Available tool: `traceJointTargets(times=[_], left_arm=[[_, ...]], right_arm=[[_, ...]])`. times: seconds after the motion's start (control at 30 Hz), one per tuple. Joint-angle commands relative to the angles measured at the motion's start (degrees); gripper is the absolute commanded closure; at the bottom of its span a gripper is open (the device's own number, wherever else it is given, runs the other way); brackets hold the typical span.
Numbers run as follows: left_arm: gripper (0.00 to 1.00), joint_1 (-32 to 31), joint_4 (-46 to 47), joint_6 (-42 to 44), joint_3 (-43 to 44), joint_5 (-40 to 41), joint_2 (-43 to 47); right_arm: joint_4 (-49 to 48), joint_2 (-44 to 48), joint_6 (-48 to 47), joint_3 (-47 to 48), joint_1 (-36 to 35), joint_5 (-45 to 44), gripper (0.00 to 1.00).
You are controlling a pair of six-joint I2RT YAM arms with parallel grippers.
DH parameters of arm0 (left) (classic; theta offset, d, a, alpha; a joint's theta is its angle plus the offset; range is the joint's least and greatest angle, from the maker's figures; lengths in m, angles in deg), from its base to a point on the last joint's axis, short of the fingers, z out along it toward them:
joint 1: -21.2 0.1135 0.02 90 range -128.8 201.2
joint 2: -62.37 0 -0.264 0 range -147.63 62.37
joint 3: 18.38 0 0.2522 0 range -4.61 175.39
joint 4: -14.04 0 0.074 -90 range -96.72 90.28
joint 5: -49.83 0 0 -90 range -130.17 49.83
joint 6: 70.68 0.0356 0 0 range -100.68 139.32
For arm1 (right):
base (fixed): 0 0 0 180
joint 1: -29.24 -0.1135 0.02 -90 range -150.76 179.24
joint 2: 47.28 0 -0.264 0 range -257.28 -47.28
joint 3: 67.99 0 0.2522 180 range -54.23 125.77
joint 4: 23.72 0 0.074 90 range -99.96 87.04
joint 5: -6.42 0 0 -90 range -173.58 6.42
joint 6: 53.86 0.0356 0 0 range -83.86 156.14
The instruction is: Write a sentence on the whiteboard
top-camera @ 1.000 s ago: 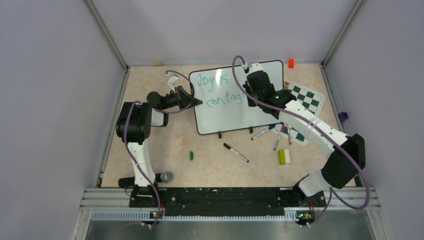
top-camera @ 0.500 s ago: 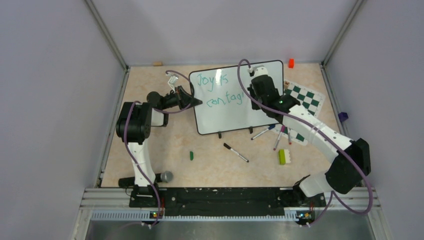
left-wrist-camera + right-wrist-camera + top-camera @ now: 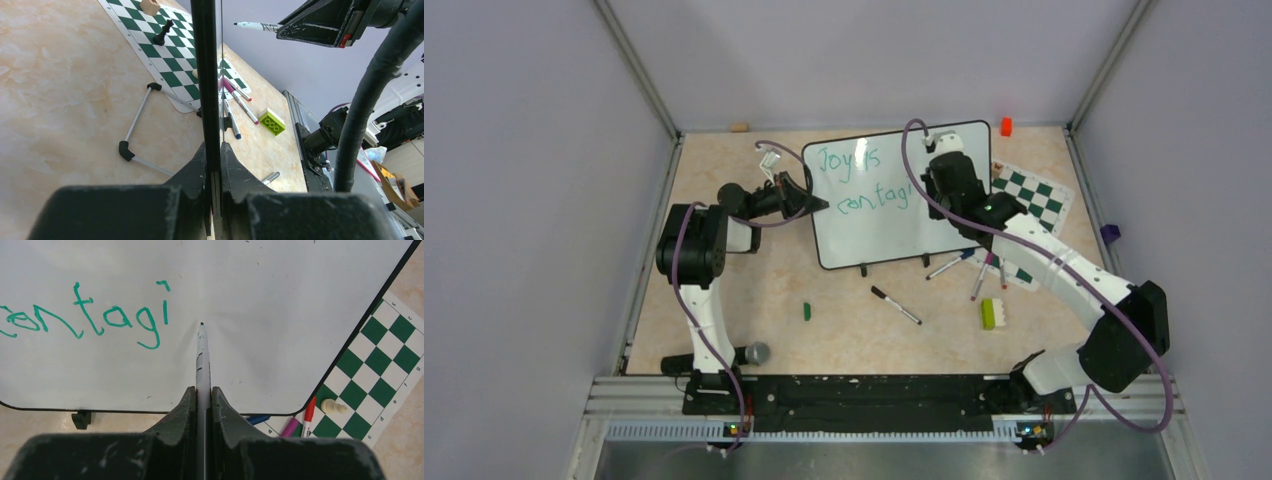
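The whiteboard (image 3: 879, 232) stands tilted on the table, and my left gripper (image 3: 820, 206) is shut on its left edge. In the left wrist view the black frame (image 3: 205, 60) runs edge-on between the closed jaws of the left gripper (image 3: 213, 147). The sentence reads "Joy is" (image 3: 848, 161) over "contagi" (image 3: 85, 320) in teal-green. My right gripper (image 3: 202, 392) is shut on a white marker (image 3: 202, 357). The marker's tip points at the board just right of the "i"; whether it touches is unclear.
A green-and-white chess mat (image 3: 1036, 200) with pieces lies right of the board. Loose markers (image 3: 895, 305) (image 3: 950, 265) and a lime brick (image 3: 989, 313) lie in front. A small green piece (image 3: 806, 311), an orange block (image 3: 1006, 126) and a microphone (image 3: 754, 352) are also about.
My right gripper has shifted a little to the right along the second line with the marker. The left gripper and the board have not moved.
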Motion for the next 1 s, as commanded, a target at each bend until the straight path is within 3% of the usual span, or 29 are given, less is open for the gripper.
traceJointTargets(times=[0.0,0.97], left_arm=[[1.0,-2.0,5.7,6.7,-0.8,-11.1,-1.6],[1.0,-2.0,5.7,6.6,-0.7,-11.1,-1.7]], right_arm=[[-2.2,2.1,0.4,0.1,0.4,-1.4,1.0],[-2.3,-3.2,0.2,4.4,0.4,2.9,1.0]])
